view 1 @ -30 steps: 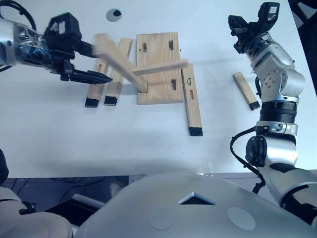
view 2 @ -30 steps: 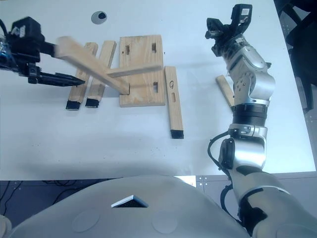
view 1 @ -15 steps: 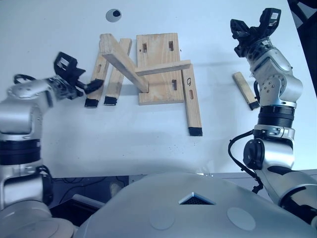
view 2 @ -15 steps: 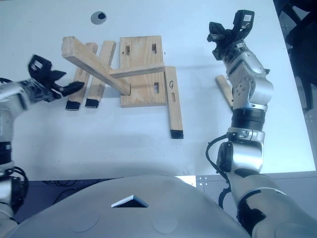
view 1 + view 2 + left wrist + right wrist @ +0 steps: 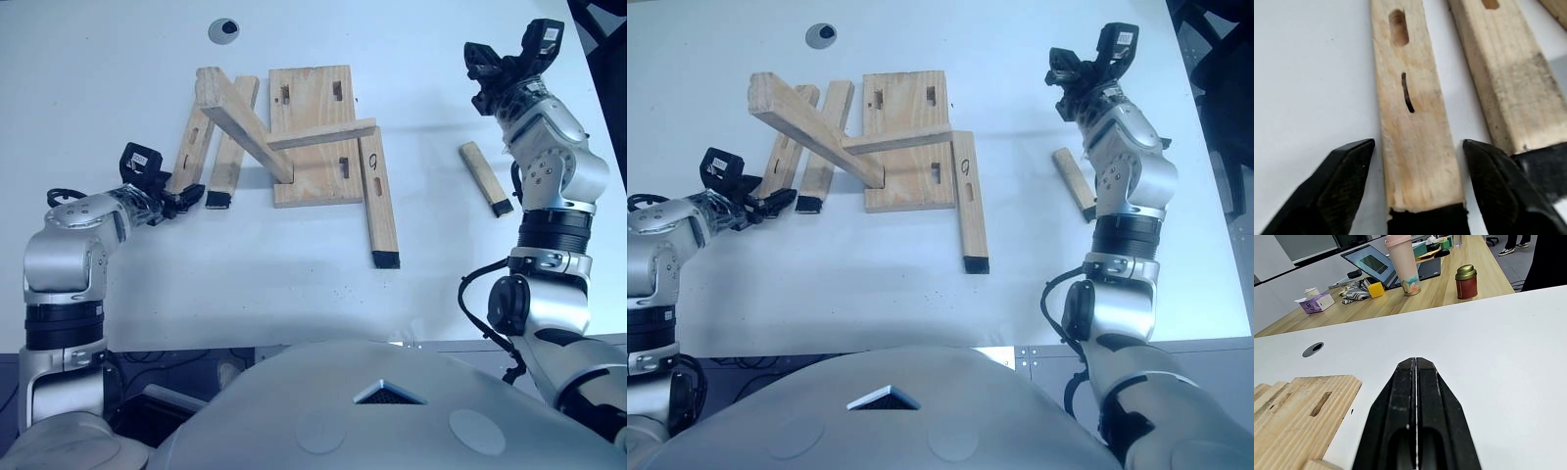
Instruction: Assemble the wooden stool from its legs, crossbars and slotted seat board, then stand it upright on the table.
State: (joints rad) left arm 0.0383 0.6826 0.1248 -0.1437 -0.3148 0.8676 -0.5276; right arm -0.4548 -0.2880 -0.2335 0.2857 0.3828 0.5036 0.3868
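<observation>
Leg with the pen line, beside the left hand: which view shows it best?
The left wrist view: the leg is close, with slot, pen line and black end clear, between the fingers of the open left hand. Both eye views show it small, flat on the table.

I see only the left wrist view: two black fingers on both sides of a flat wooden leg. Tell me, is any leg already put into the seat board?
Observer: It seems so. One leg stands upright, with its lower end at a slot of the seat board.
Operator: Is something attached to that leg?
Observer: A crossbar runs from its side across the board.
Operator: And the right gripper, does it hold a part?
Observer: No. The right gripper is shut on nothing, above the far right part of the table.
</observation>
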